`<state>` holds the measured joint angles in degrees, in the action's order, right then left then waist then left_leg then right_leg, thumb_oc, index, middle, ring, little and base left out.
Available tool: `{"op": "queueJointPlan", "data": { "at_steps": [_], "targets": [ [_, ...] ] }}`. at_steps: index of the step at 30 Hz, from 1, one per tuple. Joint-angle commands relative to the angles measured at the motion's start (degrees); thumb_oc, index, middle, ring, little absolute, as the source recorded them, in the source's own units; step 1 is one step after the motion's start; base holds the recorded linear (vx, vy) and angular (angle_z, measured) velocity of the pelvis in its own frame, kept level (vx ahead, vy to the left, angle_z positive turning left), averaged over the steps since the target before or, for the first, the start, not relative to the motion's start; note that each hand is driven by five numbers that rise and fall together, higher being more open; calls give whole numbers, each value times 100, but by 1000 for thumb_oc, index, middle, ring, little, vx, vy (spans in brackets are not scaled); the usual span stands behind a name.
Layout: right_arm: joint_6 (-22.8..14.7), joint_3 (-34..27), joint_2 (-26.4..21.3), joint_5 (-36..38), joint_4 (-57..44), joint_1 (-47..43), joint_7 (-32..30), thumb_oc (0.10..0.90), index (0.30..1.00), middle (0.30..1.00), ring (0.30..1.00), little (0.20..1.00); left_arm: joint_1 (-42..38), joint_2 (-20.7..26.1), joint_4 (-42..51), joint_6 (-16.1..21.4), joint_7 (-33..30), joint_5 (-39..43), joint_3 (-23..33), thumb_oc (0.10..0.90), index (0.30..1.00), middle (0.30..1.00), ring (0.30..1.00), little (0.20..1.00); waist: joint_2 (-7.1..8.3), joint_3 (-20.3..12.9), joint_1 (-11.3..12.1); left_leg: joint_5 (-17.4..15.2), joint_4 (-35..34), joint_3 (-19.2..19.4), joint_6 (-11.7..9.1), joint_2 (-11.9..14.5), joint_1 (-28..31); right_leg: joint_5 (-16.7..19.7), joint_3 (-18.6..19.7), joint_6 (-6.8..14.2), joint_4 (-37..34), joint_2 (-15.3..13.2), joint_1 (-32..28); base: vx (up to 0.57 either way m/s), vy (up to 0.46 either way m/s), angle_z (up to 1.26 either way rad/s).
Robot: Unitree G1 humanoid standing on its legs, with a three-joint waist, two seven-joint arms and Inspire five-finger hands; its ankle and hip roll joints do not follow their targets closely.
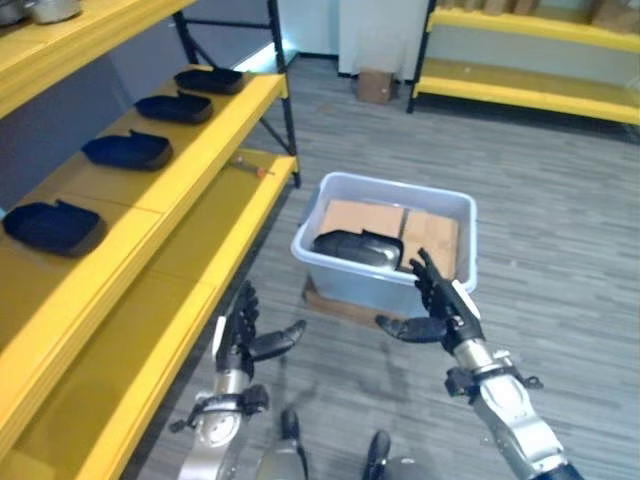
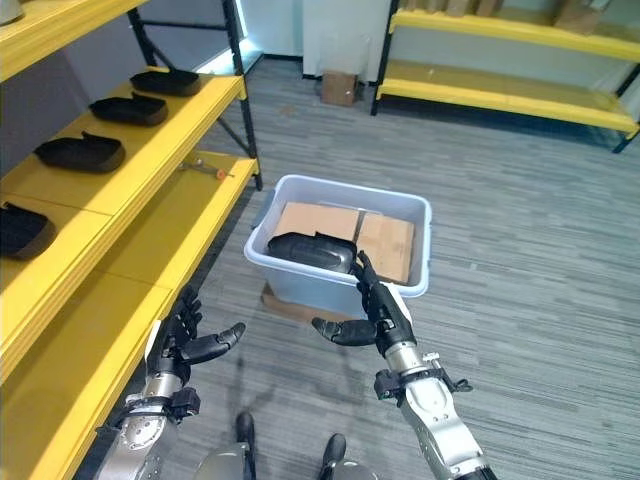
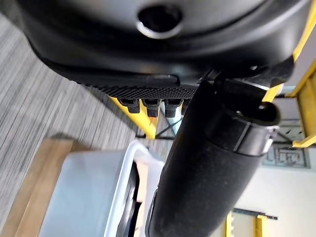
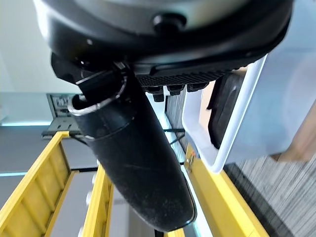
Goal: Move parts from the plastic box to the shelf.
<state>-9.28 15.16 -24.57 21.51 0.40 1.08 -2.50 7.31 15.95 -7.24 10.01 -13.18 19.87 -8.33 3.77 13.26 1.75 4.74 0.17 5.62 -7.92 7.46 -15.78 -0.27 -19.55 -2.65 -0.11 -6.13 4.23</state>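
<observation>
**Both hands open, reaching for the last part in the box**

The yellow shelf [image 1: 190, 150] is carrying four dark parts [image 1: 128, 150] in a row, likely spaced for one more. The plastic box [image 1: 330, 275] is sitting on a cardboard box beside the shelf, holding a dark part [image 1: 358, 250] whose long axis is lying roughly along the near wall. The right hand [image 1: 440, 305] and left hand [image 1: 240, 335] are hovering with fingers spread, holding nothing

four parts [image 1: 127, 150] shelved, one plastic box [image 1: 440, 205]
</observation>
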Motion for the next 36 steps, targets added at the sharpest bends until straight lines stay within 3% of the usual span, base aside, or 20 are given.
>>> {"op": "queueJointPlan", "data": {
  "at_steps": [1, 5, 10, 12, 21, 22, 24, 26, 27, 29, 31, 32, 33, 36],
  "targets": [
    [-666, -183, 33, 87, -572, -598, 48, 900, 1000, 1000, 1000, 1000, -190, 218, 973, 617, -33, -130, 286, 900, 1000, 1000, 1000, 1000, -174, 41, 83, 1250, -503, -417, -123, 135, 137, 59, 424, 675, -446, 408, -1097, 276, 234, -90],
    [-630, -205, 84, 98, -552, -524, 126, 900, 1000, 1000, 1000, 1000, -136, 203, 970, 614, 2, -149, 280, 900, 1000, 1000, 1000, 1000, -228, -108, 55, 1137, -517, -274, -76, 225, 442, -76, 561, 688, -489, 391, -1327, 169, 140, -91],
    [-551, -101, 266, 131, -529, -508, 104, 900, 1000, 1000, 1000, 1000, -311, 300, 891, 622, -154, -148, 311, 900, 1000, 1000, 1000, 1000, -39, -221, 11, 771, -177, 51, 207, 81, 650, -234, 695, 767, -360, 81, -1551, 217, 194, -22],
    [-480, -15, 356, 81, -524, -541, 86, 900, 1000, 1000, 1000, 1000, -413, 372, 907, 619, -253, -167, 308, 900, 1000, 1000, 1000, 1000, 76, -321, -21, 481, -31, 257, 425, -86, 648, -213, 838, 907, -262, -132, -1406, 212, 243, -18],
    [-386, 111, 439, 5, -491, -628, 153, 900, 1000, 1000, 1000, 1000, -498, 475, 982, 595, -324, -211, 276, 900, 1000, 1000, 1000, 1000, 199, -395, -18, -15, 109, 475, 759, -385, 778, -55, 1088, 1177, 161, -469, -1096, 100, 124, -26],
    [-382, 110, 448, 6, -494, -628, 164, 900, 1000, 1000, 1000, 1000, -493, 489, 994, 586, -306, -211, 269, 900, 1000, 1000, 1000, 1000, 208, -383, -14, -69, 128, 471, 804, -424, 793, -28, 1096, 1199, 294, -498, -1044, 140, 222, -6],
    [-396, 110, 489, -24, -551, -568, 199, 900, 1000, 1000, 1000, 1000, -527, 567, 1015, 546, -272, -256, 207, 900, 1000, 1000, 1000, 1000, 226, -274, -48, -264, 181, 331, 1014, -621, 907, 314, 1162, 1272, 1379, -531, -597, 113, 208, -2],
    [-397, 109, 489, -24, -551, -570, 199, 900, 1000, 1000, 1000, 1000, -529, 567, 1014, 546, -272, -256, 207, 900, 1000, 1000, 1000, 1000, 232, -280, -41, -265, 183, 340, 1019, -627, 896, 297, 1177, 1276, 1422, -541, -562, 26, 83, 6],
    [-409, 120, 521, -31, -606, -516, 216, 900, 1000, 1000, 1000, 1000, -546, 612, 1018, 523, -255, -296, 176, 900, 1000, 1000, 1000, 1000, 188, -167, -102, -330, 165, 234, 1138, -731, 1052, 732, 1259, 1278, 2195, -547, -218, 80, 191, 7],
    [-412, 158, 534, -45, -643, -505, 230, 900, 1000, 1000, 1000, 1000, -531, 685, 1047, 509, -235, -353, 122, 900, 1000, 1000, 1000, 1000, 24, 55, -196, -393, 61, 188, 1244, -742, 1321, 778, 1138, 1188, 3165, -442, 327, 108, 236, 22],
    [-400, 180, 557, -71, -619, -526, 222, 900, 1000, 1000, 1000, 1000, -537, 690, 1053, 500, -241, -382, 129, 900, 1000, 1000, 1000, 1000, -20, 118, -212, -436, 2, 221, 1259, -742, 1438, 664, 1017, 1128, 3219, -490, 556, 103, 105, 30],
    [-404, 199, 539, -68, -589, -580, 209, 900, 1000, 1000, 1000, 1000, -546, 668, 1041, 517, -223, -340, 147, 900, 1000, 1000, 1000, 1000, -23, 180, -252, -471, -70, 177, 1210, -785, 1581, 441, 919, 1032, 2656, -431, 776, 135, 55, 17],
    [-405, 201, 538, -68, -585, -583, 208, 900, 1000, 1000, 1000, 1000, -547, 666, 1039, 519, -221, -338, 148, 900, 1000, 1000, 1000, 1000, -35, 195, -265, -477, -79, 161, 1203, -772, 1606, 438, 896, 1028, 2630, -418, 735, 150, -14, 5],
    [-396, 240, 537, -80, -548, -665, 178, 900, 1000, 1000, 1000, 1000, -469, 627, 1062, 545, -183, -248, 235, 900, 1000, 1000, 1000, 1000, 19, 244, -184, -628, -95, 269, 1029, -702, 1754, 703, 154, 1155, 932, -856, 635, 153, -105, 2]
  ]
}}
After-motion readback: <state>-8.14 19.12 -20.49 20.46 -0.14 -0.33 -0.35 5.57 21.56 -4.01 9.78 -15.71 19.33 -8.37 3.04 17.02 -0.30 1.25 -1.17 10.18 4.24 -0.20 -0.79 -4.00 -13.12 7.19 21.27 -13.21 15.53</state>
